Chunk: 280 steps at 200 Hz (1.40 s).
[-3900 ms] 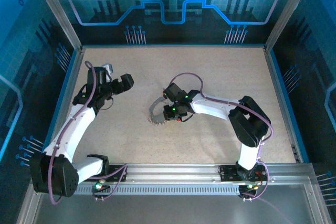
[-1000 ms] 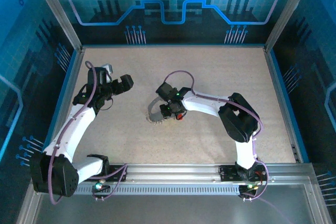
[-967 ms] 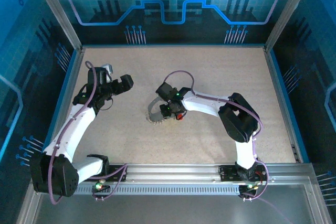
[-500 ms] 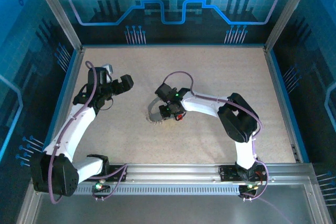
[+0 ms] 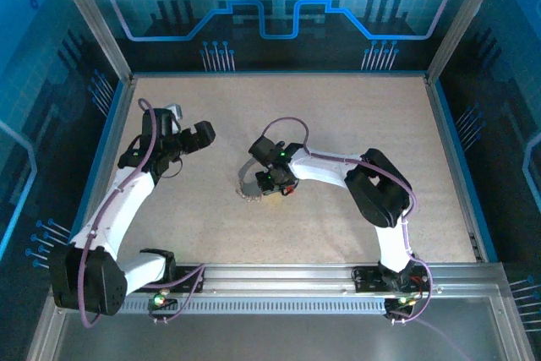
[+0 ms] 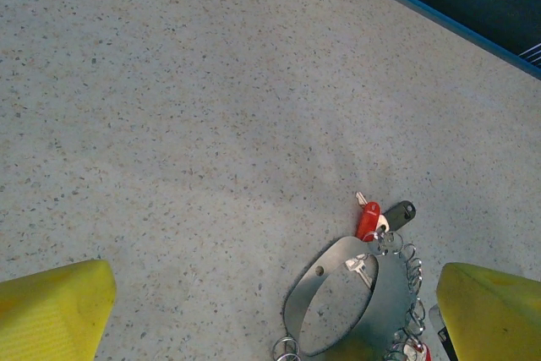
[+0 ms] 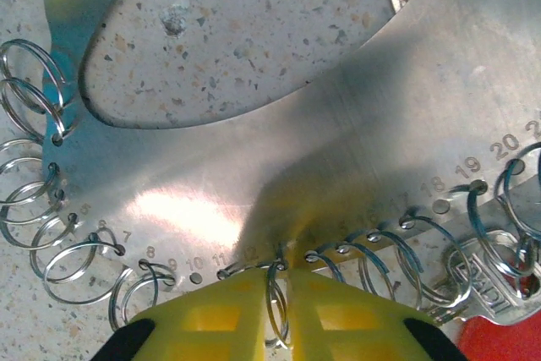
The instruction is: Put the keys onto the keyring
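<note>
Right hand (image 7: 283, 293) just tightened, narrow, pinching keyring (image 7: 338, 150) at its 6 o'clock edge (grip likely set for threading); left hand (image 6: 270, 310) wide.

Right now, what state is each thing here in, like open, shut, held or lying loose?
left tool: open, empty.
right tool: shut on one split ring.
keyring: flat on the table.
split ring: pinched, hanging from the keyring's edge.
red key: lying flat by the keyring's tip.
dark key: lying flat beside the red key.
</note>
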Motion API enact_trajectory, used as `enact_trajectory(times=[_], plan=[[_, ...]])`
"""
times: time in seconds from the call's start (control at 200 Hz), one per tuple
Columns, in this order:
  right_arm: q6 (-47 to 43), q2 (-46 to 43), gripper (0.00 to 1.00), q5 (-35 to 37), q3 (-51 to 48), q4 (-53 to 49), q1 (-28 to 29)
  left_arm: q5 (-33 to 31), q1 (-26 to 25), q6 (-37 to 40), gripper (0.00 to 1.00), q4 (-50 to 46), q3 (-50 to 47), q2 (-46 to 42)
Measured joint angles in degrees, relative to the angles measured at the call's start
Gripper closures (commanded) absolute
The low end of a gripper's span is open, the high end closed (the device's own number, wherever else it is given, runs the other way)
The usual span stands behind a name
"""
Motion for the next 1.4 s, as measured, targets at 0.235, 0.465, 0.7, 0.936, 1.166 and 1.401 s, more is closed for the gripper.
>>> enact_trajectory(times=[0.235, 0.465, 0.7, 0.936, 1.166, 1.401], plan=[[-0.09, 0.0, 0.89, 0.48, 0.0, 0.04, 0.02, 0.2, 0.0, 0.0, 0.01, 0.0, 0.0, 0.22], [-1.22, -0.02, 0.84, 1.99, 0.0, -0.02, 0.02, 0.22, 0.0, 0.0, 0.01, 0.0, 0.0, 0.28], [-2.47, -0.87, 0.85, 3.72, -0.02, 0.02, 0.02, 0.22, 0.0, -0.02, 0.01, 0.0, 0.0, 0.44], [-3.54, -2.05, 0.85, 5.11, -0.04, 0.0, 0.0, 0.22, 0.0, -0.04, 0.01, 0.0, 0.0, 0.55], [-3.52, -2.05, 0.85, 5.07, -0.33, 0.02, 0.02, 0.24, 0.0, -0.04, 0.01, 0.0, 0.0, 0.55], [-3.5, -1.92, 0.85, 4.57, -0.35, 0.0, 0.02, 0.63, 0.0, -0.04, 0.01, 0.0, 0.0, 0.55]])
